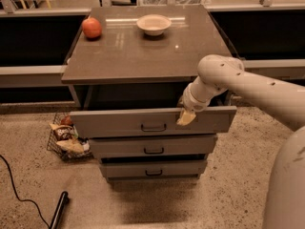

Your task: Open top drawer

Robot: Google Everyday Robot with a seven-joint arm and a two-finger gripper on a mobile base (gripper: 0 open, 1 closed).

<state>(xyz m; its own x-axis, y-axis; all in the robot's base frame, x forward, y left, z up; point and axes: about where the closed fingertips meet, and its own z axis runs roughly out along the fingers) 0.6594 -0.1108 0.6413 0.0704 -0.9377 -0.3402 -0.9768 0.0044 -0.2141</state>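
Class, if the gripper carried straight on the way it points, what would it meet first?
Probably the front of the top drawer: the gripper points down at its upper edge, though depth is unclear.

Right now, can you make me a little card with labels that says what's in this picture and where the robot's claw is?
top drawer: pulled partway out, dark gap behind its front
claw: at the top edge of the top drawer's front, right of the handle
handle: small, dark, centre of the front, claw not on it
cabinet top: red fruit back left, pale bowl back middle
below: middle drawer and bottom drawer, both further in
floor: wire basket of snack packets, left of the cabinet
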